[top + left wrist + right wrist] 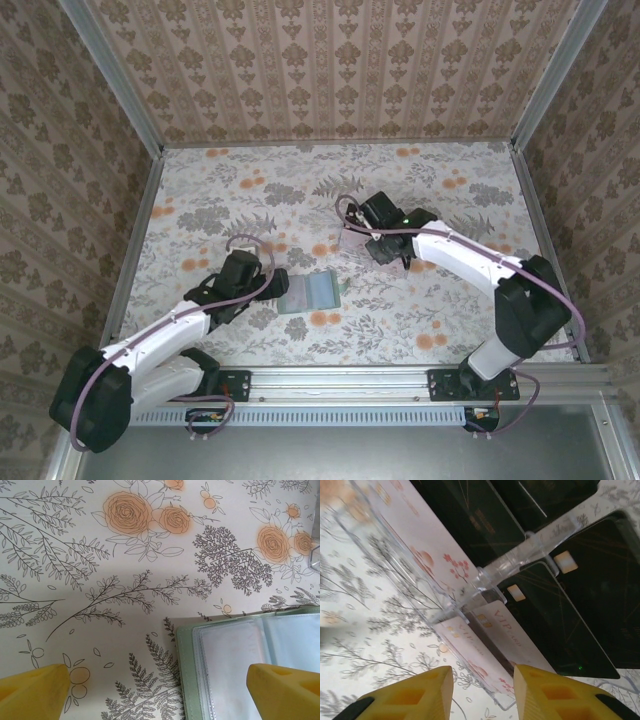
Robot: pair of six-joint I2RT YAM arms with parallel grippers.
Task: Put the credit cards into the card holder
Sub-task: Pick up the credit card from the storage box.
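The credit cards [510, 635] stand in a clear plastic stand [520, 555], and in the right wrist view the right jaws are directly over them. The two yellow fingers [405, 695] of these jaws are apart by a moderate gap and hold nothing. The lower part of a pale pink card with the letters VIP shows in the gap between the tips. I cannot tell if the tips touch this card. A second pink card lies just beside it, and a larger-looking one with a small flower print leans in the stand higher in the view. Next to the pink ones there are several black cards [570, 630] with small gold chips. From above, I see the stand near the middle of the desk [450, 190], and the right arm [470, 262] reaches to it from the right side.

The left jaws are wide open and empty. In the left wrist view their yellow fingers [35, 692] are at the two lower corners. The card holder [235, 670] lies open and flat on the desk, partly between them, and the finger on the right side of the view covers a part of it. Its sage-green border goes around clear inner pockets. From above, the card holder lies just beside the left jaws, near the stand but not touching it.
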